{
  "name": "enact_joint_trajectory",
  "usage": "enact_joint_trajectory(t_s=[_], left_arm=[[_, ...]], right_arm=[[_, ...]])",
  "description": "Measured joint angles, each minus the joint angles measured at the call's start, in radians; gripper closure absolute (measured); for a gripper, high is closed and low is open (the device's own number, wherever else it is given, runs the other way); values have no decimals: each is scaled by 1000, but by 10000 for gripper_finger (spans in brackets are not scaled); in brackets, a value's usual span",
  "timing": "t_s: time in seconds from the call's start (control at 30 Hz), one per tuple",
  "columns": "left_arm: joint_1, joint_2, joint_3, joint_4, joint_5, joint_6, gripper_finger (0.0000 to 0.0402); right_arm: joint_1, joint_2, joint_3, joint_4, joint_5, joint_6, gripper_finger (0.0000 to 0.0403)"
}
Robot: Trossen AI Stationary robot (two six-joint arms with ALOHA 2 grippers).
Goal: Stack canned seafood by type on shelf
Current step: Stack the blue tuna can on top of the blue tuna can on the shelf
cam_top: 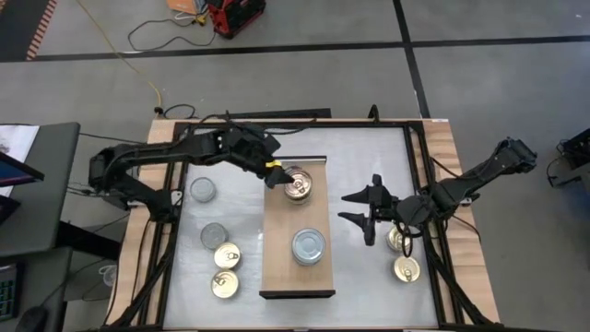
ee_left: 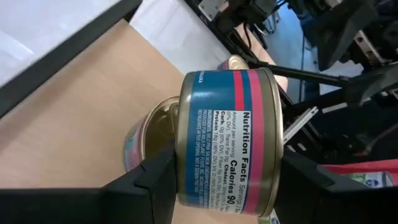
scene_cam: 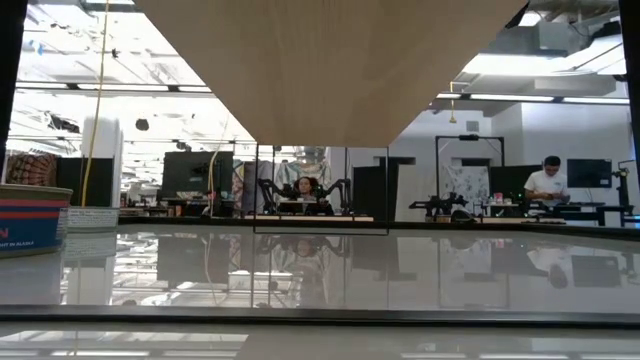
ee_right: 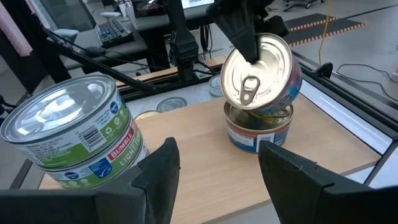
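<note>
Currently, I see the left gripper over the far part of the shelf, its fingers closed on a gold-lidded tin with a blue and pink label. That held tin is tilted, its lower edge resting on the rim of a second gold-lidded tin that stands on the board (the right wrist view shows the tilt clearly). From above the pair reads as one gold disc.

On the near half of the shelf stands a stack of silver-lidded tins with green and white labels; the right wrist view shows it as two tins, one upon the other.

The right gripper hovers just beside the right long edge of the shelf, fingers spread apart and empty, pointing towards the board.

Remaining tins on the white table:
- left of the shelf: two silver-lidded tins and two gold-lidded tins;
- right of the shelf: two gold-lidded tins, the farther one partly covered by the right arm.

The low view shows a blue and red tin at its left edge and people seated in the room beyond
</note>
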State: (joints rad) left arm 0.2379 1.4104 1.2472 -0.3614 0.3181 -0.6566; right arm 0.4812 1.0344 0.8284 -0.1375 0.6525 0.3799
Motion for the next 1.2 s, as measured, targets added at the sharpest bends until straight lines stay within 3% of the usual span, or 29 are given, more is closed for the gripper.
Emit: enact_joint_trajectory(t_s=[0.13,0.37,0.8,1.2], left_arm=[[6,16,0,4,44,-21,201],[6,9,1,-16,22,-24,189],[6,17,1,-48,-6,24,110],[6,3,2,-136,-50,147,103]], right_arm=[[0,0,0,0,0,0,159],[0,0,0,15,0,-11,159],[12,0,0,23,-1,-15,159],[27,0,0,70,-2,-47,159]])
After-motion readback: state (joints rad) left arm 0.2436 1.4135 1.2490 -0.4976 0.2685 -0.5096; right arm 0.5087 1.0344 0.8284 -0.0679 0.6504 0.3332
